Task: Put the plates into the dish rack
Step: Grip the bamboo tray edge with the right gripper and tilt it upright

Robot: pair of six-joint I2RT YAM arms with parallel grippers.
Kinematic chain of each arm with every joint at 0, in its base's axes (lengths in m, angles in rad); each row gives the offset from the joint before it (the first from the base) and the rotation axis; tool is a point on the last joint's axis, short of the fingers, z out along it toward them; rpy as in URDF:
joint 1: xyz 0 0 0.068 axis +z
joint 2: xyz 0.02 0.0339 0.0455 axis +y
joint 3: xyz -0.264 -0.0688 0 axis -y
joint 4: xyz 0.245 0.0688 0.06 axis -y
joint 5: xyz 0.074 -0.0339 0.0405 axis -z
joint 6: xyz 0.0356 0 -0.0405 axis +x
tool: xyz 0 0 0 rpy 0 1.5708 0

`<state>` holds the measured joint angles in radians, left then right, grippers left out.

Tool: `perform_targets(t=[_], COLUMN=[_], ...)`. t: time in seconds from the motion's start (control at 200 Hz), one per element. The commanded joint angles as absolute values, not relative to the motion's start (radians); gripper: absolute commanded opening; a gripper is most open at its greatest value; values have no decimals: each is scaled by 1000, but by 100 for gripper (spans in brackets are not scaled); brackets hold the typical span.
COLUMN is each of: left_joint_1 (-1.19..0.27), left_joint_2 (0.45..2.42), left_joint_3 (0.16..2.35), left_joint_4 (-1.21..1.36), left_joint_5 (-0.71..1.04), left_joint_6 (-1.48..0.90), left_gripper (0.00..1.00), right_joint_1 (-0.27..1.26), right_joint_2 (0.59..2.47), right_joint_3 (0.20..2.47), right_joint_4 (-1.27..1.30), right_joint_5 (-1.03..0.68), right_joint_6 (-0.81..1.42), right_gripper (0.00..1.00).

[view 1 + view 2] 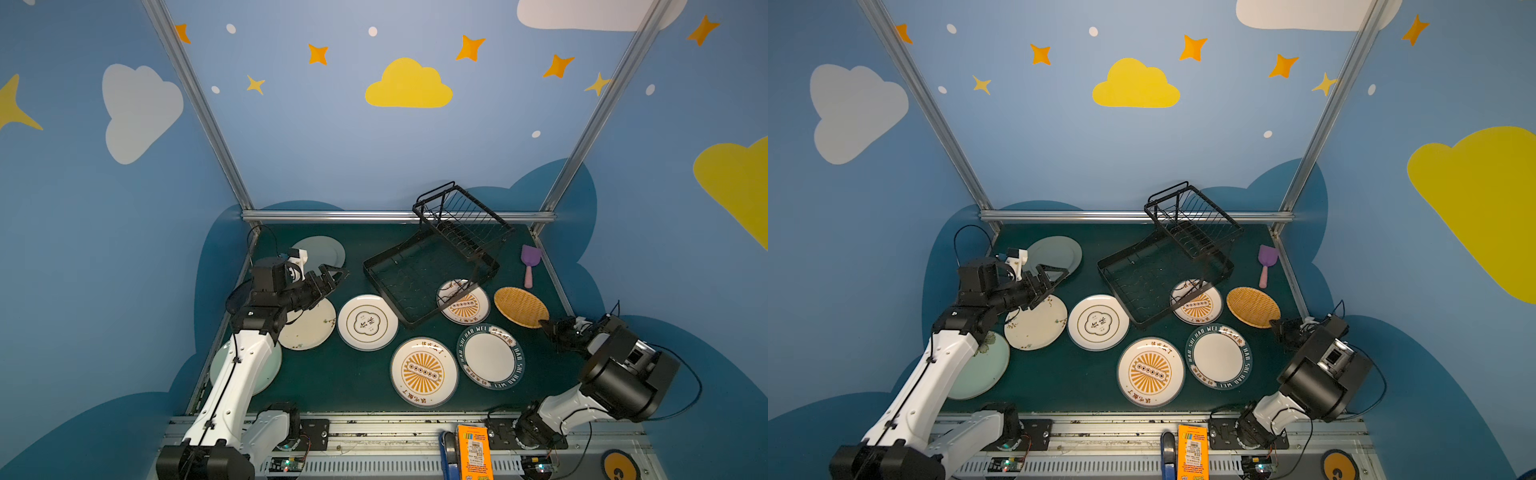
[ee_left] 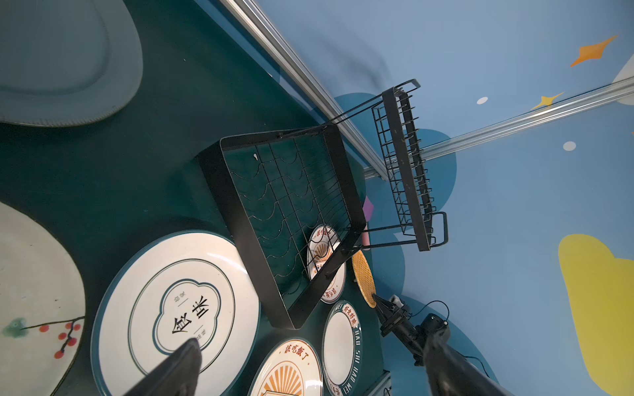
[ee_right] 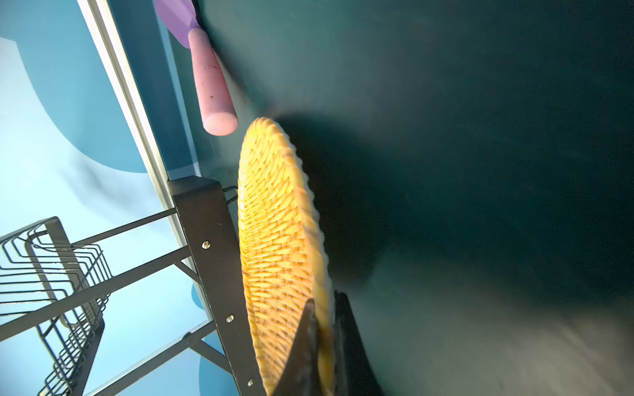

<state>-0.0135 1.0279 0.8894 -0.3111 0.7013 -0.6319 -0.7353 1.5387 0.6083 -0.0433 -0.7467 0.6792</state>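
The black wire dish rack (image 1: pixel 379 286) (image 1: pixel 1113 286) stands at the back middle with no plate in it. Its front-right side is over a small sunburst plate (image 1: pixel 467 307). Flat on the mat lie a flower-outline plate (image 1: pixel 368 322), a big sunburst plate (image 1: pixel 424 371), a teal lettered plate (image 1: pixel 490 356), a cream plate (image 1: pixel 309 328), a grey-green plate (image 1: pixel 326 249) and a mint plate (image 1: pixel 266 370) partly under the left arm. My right gripper (image 1: pixel 546 324) (image 3: pixel 324 308) is shut on the near rim of the orange woven-pattern plate (image 1: pixel 520 306) (image 3: pixel 274 223). My left gripper (image 1: pixel 338 276) hangs open over the mat, holding nothing.
A purple and pink scoop (image 1: pixel 530 264) (image 3: pixel 209 75) lies at the back right, close to the orange plate. An orange box (image 1: pixel 473 451) stands at the front rail. Aluminium frame bars (image 1: pixel 395 216) edge the mat at the back and sides.
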Motion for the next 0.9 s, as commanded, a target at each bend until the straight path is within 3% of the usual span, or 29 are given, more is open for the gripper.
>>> perform_targets(t=[0.0,0.486,0.726,0.896], left_joint_1=[-14,-48,-141,-228], left_joint_2=[1027,1096,1119,1158], left_joint_3=[933,992,997,985], left_joint_4=[-341,-394,-380,-323], left_joint_5=[686,795,782,774], left_joint_6=[-618,-648,-642,-689], left_gripper=[100,100,100,100], right_joint_1=[-722,-579,-527,-408], right_joint_2=[1470,1077,965,920], right_joint_3=[627,723,747,763], right_joint_4=[-182,-490,-565,-604], right_joint_5=[-722,-741,-794,-826], right_joint_6=[639,625,603,614], right_gripper=[0,0,0,0])
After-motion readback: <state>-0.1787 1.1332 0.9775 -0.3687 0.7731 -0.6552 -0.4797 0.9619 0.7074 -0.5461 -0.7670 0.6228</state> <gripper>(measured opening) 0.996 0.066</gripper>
